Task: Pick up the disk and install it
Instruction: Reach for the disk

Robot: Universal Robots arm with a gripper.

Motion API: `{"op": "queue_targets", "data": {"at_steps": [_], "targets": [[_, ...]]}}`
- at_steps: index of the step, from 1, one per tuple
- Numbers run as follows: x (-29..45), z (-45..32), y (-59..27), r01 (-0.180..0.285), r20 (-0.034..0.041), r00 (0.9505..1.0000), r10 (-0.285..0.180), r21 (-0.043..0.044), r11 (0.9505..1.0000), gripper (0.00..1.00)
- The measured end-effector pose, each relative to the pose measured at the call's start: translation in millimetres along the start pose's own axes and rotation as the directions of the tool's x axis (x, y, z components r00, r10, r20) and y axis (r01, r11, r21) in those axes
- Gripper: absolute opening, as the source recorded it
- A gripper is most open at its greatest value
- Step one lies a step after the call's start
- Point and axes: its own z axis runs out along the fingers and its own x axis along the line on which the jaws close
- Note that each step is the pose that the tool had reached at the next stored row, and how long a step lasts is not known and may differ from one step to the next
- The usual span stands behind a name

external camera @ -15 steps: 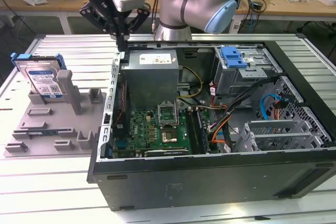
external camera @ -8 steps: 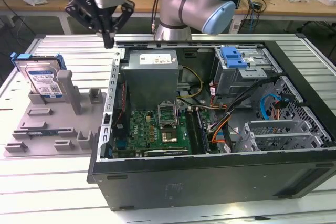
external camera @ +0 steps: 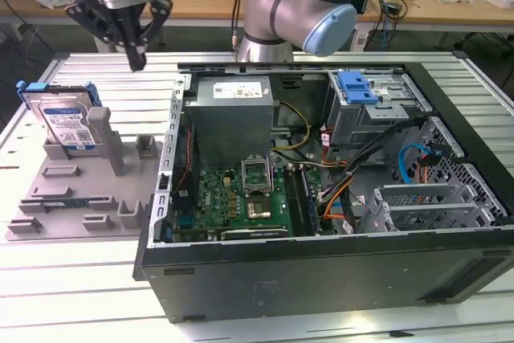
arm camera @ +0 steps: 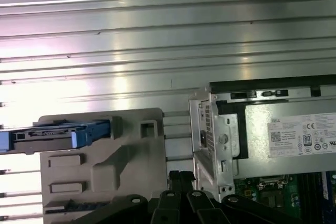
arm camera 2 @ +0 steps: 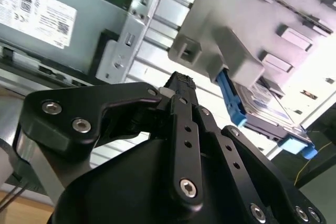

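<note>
One open case (external camera: 321, 279) takes up the near right of the counter (external camera: 80, 303), its boards and cables bare. Nearer the exterior view's left lies a grey fixture (external camera: 80, 214) with posts and slots.

The disk (external camera: 68, 122) stands on edge in the fixture's far slot, leaning slightly, with its label facing the camera and its blue carrier around the rim. Beyond and above it hangs the pincer (external camera: 138, 60), clear of the disk and of the fixture. It is clenched on nothing, the two fingers pressed together to a point. The arm (external camera: 301, 6) rises behind the case's far wall.

The disk looks stiff and dense, fairly heavy for its size, and probably sensitive to knocks. Its metal faces are likely slick, and the plastic carrier may flex. The free upper part, pinched across its thickness, seems the soundest hold.

A fixture post hides the disk's lower right corner, so how deep it sits cannot be told. The bay under the blue latch (external camera: 357, 86) is partly hidden by cables. In both wrist views the pincer's own body covers much of what lies below it.
</note>
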Motion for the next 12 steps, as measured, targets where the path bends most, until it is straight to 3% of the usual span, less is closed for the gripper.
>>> {"op": "queue_targets", "data": {"at_steps": [12], "targets": [[58.7,0.8,13.5,0.000,0.0000,1.0000,0.000,0.0001,1.0000,0.11]]}}
